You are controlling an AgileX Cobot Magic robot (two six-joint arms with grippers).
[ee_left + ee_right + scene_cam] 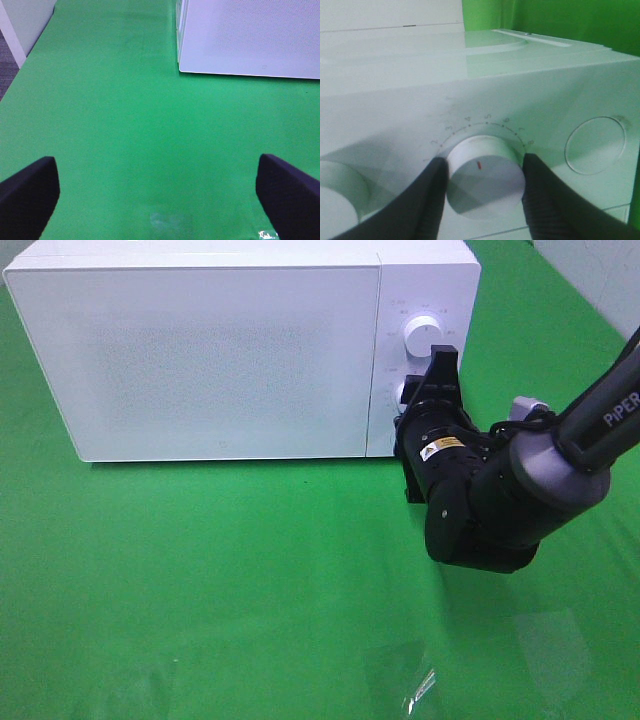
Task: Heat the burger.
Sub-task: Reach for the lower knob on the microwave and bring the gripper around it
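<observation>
Right gripper (482, 180) clamped on dial (485, 155) of microwave (200, 350); left gripper (159, 197) jaws wide apart, holding nothing. Burger out of sight, presumably behind the shut door. Risk: pads slip round the smooth dial, so the timer never sets.

A white microwave (230, 350) stands on a green cloth (200, 580), and its door is shut. Between the right fingers (427, 200) sits a white dial (482, 175) with a small red mark and printed numbers around it; both fingers touch its sides. A second dial (337, 192) is just beside one finger, a round button (595, 145) near the other. Ahead of the left fingers (27, 197) lies green cloth, with the microwave's corner well apart.
</observation>
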